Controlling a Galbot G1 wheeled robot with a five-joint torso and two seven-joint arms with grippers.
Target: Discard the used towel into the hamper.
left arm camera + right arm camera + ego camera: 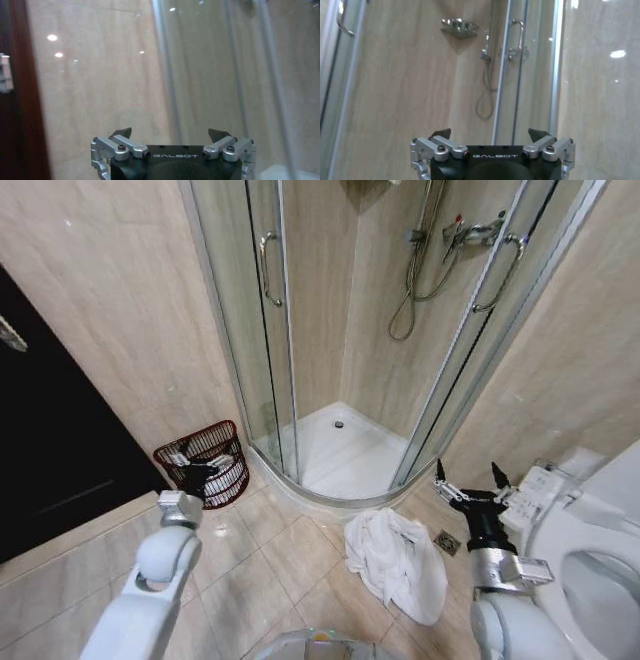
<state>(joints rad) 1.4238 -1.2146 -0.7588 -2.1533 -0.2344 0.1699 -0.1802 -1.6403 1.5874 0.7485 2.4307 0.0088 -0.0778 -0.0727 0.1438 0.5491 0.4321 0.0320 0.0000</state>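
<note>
Head view: we see the white towel (397, 563) crumpled on the tiled floor (270, 560) in front of the curved shower enclosure (340, 330), between our two arms. Our right gripper (470, 473) hangs just to its right, fingers spread wide and holding nothing, clear of the cloth. Our left gripper (200, 465) is raised in front of the hamper (206, 461), which stands against the wall beside the shower door; its fingers are likewise parted and empty. Open floor lies between towel and hamper. The toilet (590, 560) bounds the right side, a floor drain (447, 542) beside the towel. In the wrist views, each gripper body reads "GALBOT".
</note>
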